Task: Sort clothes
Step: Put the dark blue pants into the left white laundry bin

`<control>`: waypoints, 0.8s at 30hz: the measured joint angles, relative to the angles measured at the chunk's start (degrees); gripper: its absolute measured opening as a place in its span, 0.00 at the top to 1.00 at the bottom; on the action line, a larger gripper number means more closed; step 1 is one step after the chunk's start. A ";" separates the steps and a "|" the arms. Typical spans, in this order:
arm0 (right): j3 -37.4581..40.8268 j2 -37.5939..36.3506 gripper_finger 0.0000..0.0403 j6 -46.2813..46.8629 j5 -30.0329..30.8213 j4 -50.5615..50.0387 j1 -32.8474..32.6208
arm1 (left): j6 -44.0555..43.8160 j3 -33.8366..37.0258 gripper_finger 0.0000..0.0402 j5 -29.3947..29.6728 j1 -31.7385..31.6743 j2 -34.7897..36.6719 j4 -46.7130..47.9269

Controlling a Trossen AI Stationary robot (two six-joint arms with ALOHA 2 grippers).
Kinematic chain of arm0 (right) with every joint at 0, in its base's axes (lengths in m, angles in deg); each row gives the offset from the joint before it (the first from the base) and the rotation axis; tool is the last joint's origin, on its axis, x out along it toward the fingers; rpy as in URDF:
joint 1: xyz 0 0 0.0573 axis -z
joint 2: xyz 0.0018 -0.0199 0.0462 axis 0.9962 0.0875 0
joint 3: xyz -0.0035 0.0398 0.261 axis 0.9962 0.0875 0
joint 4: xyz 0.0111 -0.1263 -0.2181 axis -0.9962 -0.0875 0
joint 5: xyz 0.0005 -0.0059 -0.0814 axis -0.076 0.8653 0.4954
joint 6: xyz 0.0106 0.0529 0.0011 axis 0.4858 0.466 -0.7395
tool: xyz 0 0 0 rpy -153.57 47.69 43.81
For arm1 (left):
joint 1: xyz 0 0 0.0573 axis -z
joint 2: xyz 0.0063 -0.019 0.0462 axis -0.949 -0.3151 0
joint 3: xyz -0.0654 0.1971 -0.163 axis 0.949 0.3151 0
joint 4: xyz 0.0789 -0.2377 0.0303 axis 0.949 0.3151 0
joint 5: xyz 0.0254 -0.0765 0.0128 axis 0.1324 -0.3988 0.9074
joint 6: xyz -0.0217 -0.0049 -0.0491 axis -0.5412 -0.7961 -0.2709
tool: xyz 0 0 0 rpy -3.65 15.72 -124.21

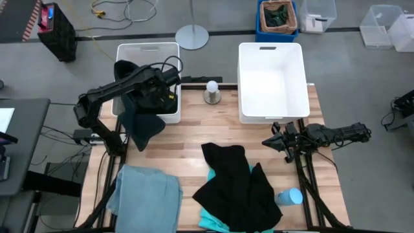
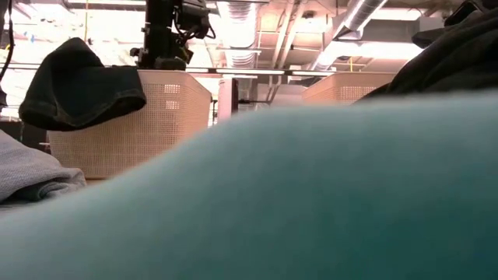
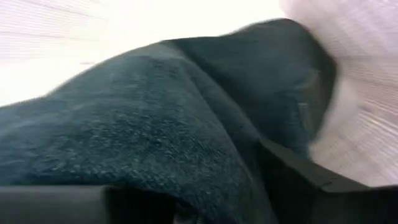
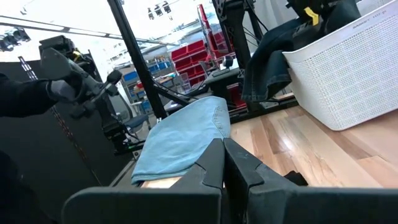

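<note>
A wooden surface (image 1: 194,136) holds two white baskets. The left gripper (image 1: 158,90) hovers over the left basket (image 1: 147,52), where a dark teal garment (image 1: 143,126) droops over the rim; whether its fingers have let go is unclear. A grey-blue garment (image 1: 145,194) and a black garment (image 1: 236,181) over a turquoise one (image 1: 210,221) lie near the front. All look soft, light and floppy; pinch a bunched fold. The right gripper (image 1: 275,139) rests clenched, empty, by the right basket (image 1: 270,81).

I see one garment (image 1: 143,126) draped over the front rim of the left basket (image 1: 147,50); two others (image 1: 239,184) lie overlapping well in front of the right basket (image 1: 270,77), a fourth (image 1: 147,197) left of them.
</note>
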 joint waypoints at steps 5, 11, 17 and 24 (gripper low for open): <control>0.00 0.00 0.94 0.00 0.00 0.00 0.00 | 0.28 0.09 0.42 -5.55 0.00 0.62 -2.93; 0.00 0.00 0.94 -0.04 0.00 0.00 0.02 | -1.27 0.09 0.41 -3.73 0.00 5.70 -7.73; 0.00 0.00 0.94 -0.04 0.00 -0.02 0.02 | -3.64 0.09 0.41 -2.52 0.04 12.74 -11.71; 0.00 0.01 0.94 -0.09 0.00 -0.02 0.04 | -9.85 0.07 0.41 -3.25 0.04 18.44 -10.96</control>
